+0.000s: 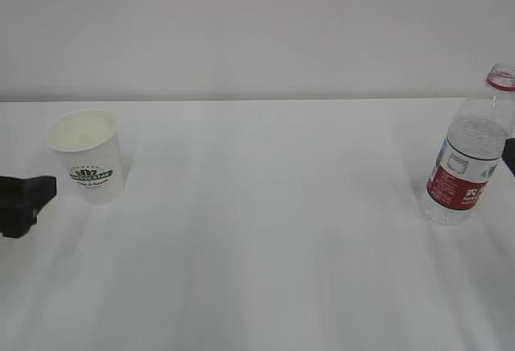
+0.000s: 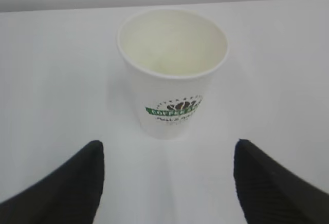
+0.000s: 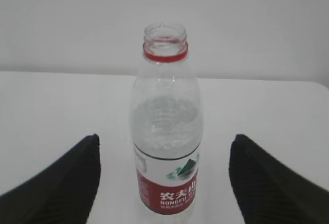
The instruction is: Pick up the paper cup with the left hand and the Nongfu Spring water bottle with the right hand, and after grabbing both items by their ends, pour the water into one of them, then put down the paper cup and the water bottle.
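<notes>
The left hand (image 2: pixel 167 183) presents two matte black fingers (image 2: pixel 72 185), each tapering to a blunt rounded tip, with fine ribbing visible on the inner face of one. The right hand (image 3: pixel 164 183) carries fingers (image 3: pixel 267 183) of identical black, wedge-shaped form with the same fine ribbing.

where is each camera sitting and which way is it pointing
Exterior: raised at the table's front, slanting down toward the back wall; paper cup left, Nongfu Spring water bottle right, left hand at the edge.
Left wrist: behind its open jaws, facing the cup.
Right wrist: behind its open jaws, facing the uncapped bottle.
Shared: cup in exterior and left wrist; bottle in exterior and right wrist.
</notes>
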Controlling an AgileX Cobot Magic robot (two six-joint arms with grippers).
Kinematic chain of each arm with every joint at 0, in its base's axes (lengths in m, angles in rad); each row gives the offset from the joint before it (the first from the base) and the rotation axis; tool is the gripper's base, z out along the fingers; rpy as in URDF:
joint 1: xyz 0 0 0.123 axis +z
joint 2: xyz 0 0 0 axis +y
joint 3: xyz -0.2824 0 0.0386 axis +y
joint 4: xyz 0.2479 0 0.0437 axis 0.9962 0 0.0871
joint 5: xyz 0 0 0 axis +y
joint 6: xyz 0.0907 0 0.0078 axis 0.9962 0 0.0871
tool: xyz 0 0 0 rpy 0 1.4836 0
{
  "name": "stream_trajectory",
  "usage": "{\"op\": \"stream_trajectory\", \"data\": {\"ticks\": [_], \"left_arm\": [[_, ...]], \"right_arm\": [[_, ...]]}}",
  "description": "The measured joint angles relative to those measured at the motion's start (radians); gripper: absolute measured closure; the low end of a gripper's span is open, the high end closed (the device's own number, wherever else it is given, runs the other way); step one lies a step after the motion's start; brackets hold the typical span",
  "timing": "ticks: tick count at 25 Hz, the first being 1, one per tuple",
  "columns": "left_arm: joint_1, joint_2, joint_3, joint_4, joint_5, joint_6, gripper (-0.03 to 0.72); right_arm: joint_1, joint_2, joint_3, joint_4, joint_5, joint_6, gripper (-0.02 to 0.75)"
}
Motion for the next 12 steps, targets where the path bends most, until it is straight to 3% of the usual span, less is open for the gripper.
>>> {"op": "stream_trajectory", "data": {"ticks": [6, 12], "left_arm": [[-0.004, 0.172, 0.072, 0.006, -0.21, 0.0, 0.122], [-0.004, 0.345, 0.191, 0.019, -0.614, 0.0, 0.121]], "right_arm": [[0.0, 0.092, 0.048, -0.081, -0.105, 0.021, 0.149], [0.0, 0.167, 0.115, -0.11, -0.27, 0.021, 0.149]]}}
